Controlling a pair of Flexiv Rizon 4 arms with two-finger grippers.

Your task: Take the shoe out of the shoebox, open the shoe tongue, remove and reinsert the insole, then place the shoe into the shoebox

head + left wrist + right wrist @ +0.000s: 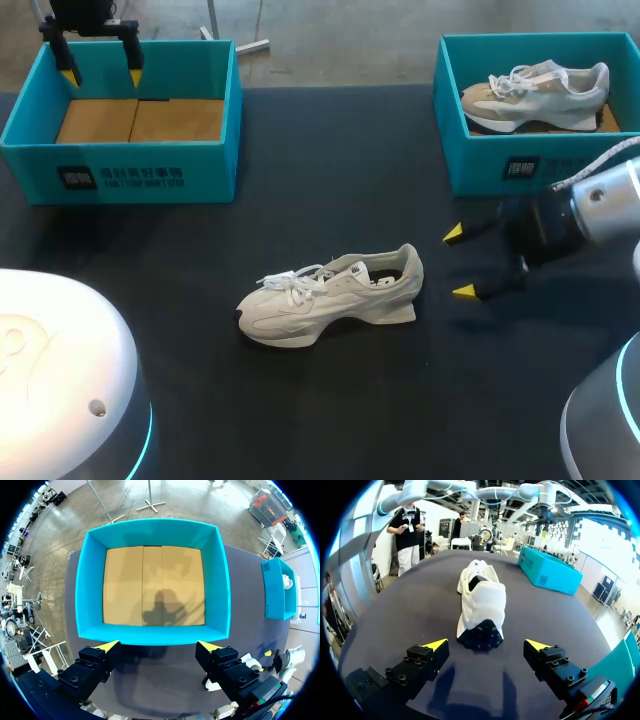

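A dark, matte surface (330, 400) fills the head view. It carries two teal shoeboxes, one at each upper corner of the frame. The left shoebox (120, 170) sits at the upper left with its top open, and its brown cardboard floor (140, 120) is bare. The right shoebox (480, 150) stands at the upper right and holds a second shoe (535, 95). That shoe is pale with white laces, lies on its sole, and has its toe towards the frame's left.

The shoe (330, 295) stands upright on the surface near the middle of the frame, outside both boxes and well apart from them. Its toe points to the lower left and its heel to the right, with loose white laces on top.

The left tool (101, 75) hangs over the far wall of the left shoebox with its yellow tips spread wide and nothing between them. In the left wrist view the left tool (159, 646) looks straight down into this box (220, 580), whose floor carries only the tool's shadow.

The right tool (458, 262) comes in from the right edge, just beside the shoe's heel but not touching it. Its fingers are apart. In the right wrist view the right tool (486, 644) has the heel of the shoe (480, 595) directly ahead of its gaping fingers, with the dark sole tread facing them.
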